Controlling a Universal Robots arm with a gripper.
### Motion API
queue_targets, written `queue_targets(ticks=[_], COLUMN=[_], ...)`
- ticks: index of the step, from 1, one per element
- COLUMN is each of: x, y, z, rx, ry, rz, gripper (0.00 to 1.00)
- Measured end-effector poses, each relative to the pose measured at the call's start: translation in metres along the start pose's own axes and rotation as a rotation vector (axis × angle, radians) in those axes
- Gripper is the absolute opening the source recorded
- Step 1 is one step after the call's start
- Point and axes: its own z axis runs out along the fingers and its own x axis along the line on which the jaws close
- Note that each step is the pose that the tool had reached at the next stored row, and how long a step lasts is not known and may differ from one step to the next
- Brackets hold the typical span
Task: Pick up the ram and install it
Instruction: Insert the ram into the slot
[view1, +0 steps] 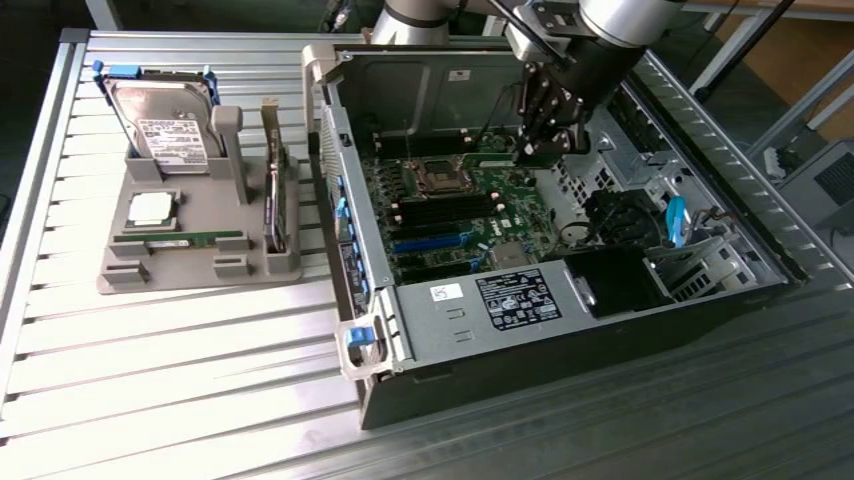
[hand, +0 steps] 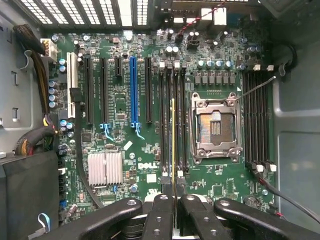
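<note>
Closest to the wrist camera is the end effector (hand: 174, 199), its fingers pinched nearly together on the ram (hand: 173, 140); the ram hangs edge-on over the slots (hand: 164, 125) just beside the socket (hand: 216, 127); in the exterior view the arm reaches deep into the case (view1: 441, 330), above the board (view1: 467, 200); to my eye the ram runs parallel to the slots, which is what matters; I'd want it lowered dead straight, both ends level, the clips (hand: 165, 175) open, then pressed evenly; any tilt could jam it.
</note>
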Motion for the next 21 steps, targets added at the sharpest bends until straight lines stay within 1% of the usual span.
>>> queue_targets(ticks=[8, 9, 13, 14, 21], x=[0.001, 0.001, 0.001, 0.002, 0.002], y=[-0.0004, -0.0007, -0.0009, -0.0014, -0.0016], z=[0.0056, 0.0095, 0.0116, 0.0184, 0.021], rx=[0.0, 0.0, 0.0, 0.0, 0.0], ry=[-0.0001, -0.0001, 0.0, -0.0001, 0.0], rz=[0.0, 0.0, 0.0, 0.0, 0.0], gripper=[0.11, 0.11, 0.11, 0.11, 0.11])
